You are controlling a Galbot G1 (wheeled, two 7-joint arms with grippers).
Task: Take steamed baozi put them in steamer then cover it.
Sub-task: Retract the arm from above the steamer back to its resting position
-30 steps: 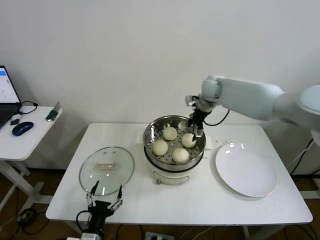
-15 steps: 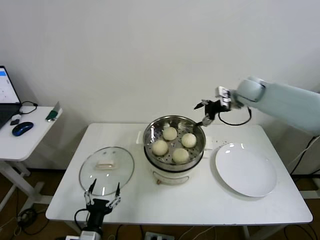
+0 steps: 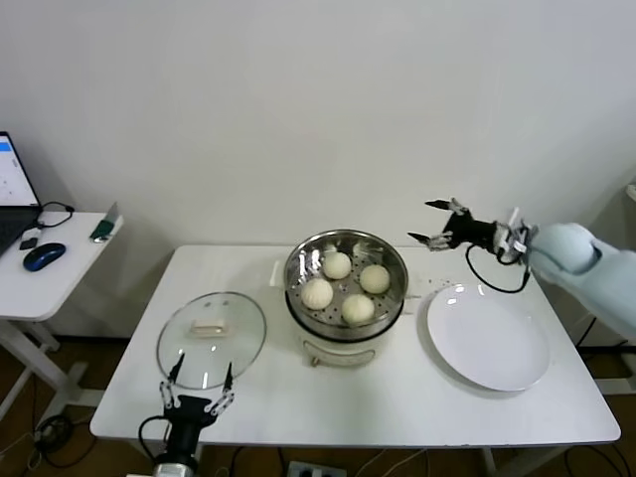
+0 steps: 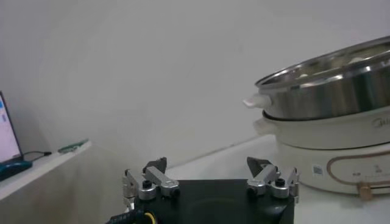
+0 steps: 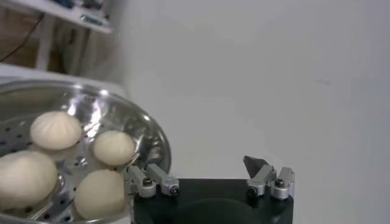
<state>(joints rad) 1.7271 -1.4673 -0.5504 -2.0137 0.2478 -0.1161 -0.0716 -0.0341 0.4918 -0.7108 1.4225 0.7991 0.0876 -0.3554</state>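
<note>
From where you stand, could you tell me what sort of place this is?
Probably an office or lab set up for kitchen trials: a shiny round steel steamer on a plain white table, with a laptop and blue mouse on a side desk.

White rectangular tabletop [image 3: 397,397] up against a plain wall, with three things sitting straight on it. On the robot's left there's the cover [image 3: 212,339], lying flat near the left edge with its cream handle up. In the middle is a white cooker base [image 3: 338,346] with the steamer [image 3: 345,281] stacked on top. On the robot's right is a flat white plate [image 3: 488,337], just beside the base but not touching. A smaller white side table [image 3: 50,273] stands apart, further left.
</note>
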